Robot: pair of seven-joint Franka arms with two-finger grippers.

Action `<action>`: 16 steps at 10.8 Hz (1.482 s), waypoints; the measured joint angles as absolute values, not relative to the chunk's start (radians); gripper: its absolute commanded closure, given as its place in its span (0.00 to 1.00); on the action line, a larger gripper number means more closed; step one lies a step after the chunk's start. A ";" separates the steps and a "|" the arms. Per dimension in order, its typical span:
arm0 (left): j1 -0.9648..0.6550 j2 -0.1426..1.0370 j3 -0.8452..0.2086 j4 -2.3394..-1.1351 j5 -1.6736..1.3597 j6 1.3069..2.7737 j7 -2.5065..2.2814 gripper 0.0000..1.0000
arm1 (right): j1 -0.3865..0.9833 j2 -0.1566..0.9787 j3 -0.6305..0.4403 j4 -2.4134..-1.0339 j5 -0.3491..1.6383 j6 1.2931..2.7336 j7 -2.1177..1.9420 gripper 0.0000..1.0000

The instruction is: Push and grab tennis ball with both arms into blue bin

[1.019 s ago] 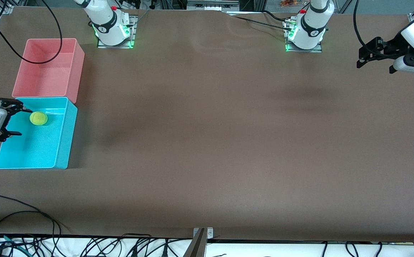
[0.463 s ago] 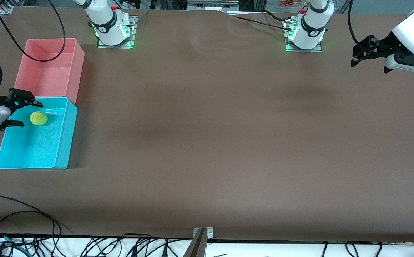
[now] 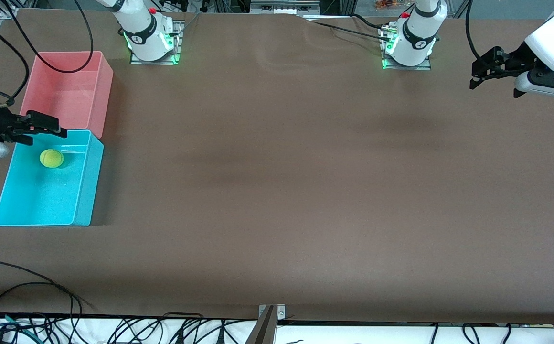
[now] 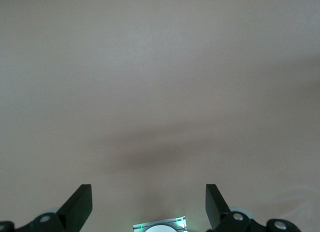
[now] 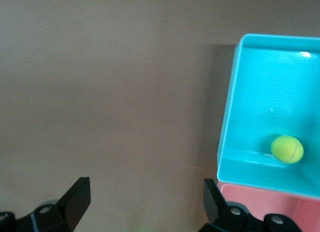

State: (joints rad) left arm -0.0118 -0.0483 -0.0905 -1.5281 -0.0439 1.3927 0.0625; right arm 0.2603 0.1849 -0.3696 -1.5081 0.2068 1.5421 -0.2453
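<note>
- Across the front view: tennis ball (image 3: 51,158) lies in the blue bin (image 3: 82,191), in the part next to the pink bin (image 3: 105,76), which touches the blue one on the side farther from the camera. Both bins sit at the right arm's end of the brown table (image 3: 282,191).
- Right pincer (image 3: 47,130), empty and spread open, hangs over the seam between the two bins.
- Left pincer (image 3: 494,88), open and empty, waits over the left arm's end of the table.
- Left wrist view: two parted fingers (image 4: 80,204), bare table beneath.
- Right wrist view: fingers (image 5: 77,197) wide apart; ball (image 5: 287,149) rests in the blue bin (image 5: 227,132) close to the wall shared with the pink bin (image 5: 260,197).
</note>
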 measured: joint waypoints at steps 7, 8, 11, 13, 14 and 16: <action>-0.011 -0.048 -0.090 -1.527 -0.044 1.393 0.062 0.00 | 0.153 0.099 -0.191 -1.610 0.060 1.641 0.122 0.00; -0.011 -0.048 -0.090 -1.527 -0.044 1.393 0.062 0.00 | 0.116 0.093 -0.187 -1.632 0.060 1.675 0.122 0.00; -0.011 -0.048 -0.088 -1.527 -0.044 1.393 0.062 0.00 | 0.038 0.053 -0.185 -1.650 0.060 1.724 0.103 0.00; -0.010 -0.048 -0.086 -1.527 -0.044 1.393 0.062 0.00 | 0.036 0.000 -0.179 -1.635 0.060 1.703 0.101 0.00; -0.011 -0.048 -0.086 -1.527 -0.044 1.393 0.062 0.00 | 0.036 -0.016 -0.172 -1.625 0.061 1.693 0.101 0.00; -0.012 -0.048 -0.091 -1.527 -0.044 1.394 0.062 0.00 | 0.037 -0.020 -0.154 -1.619 0.062 1.688 0.102 0.00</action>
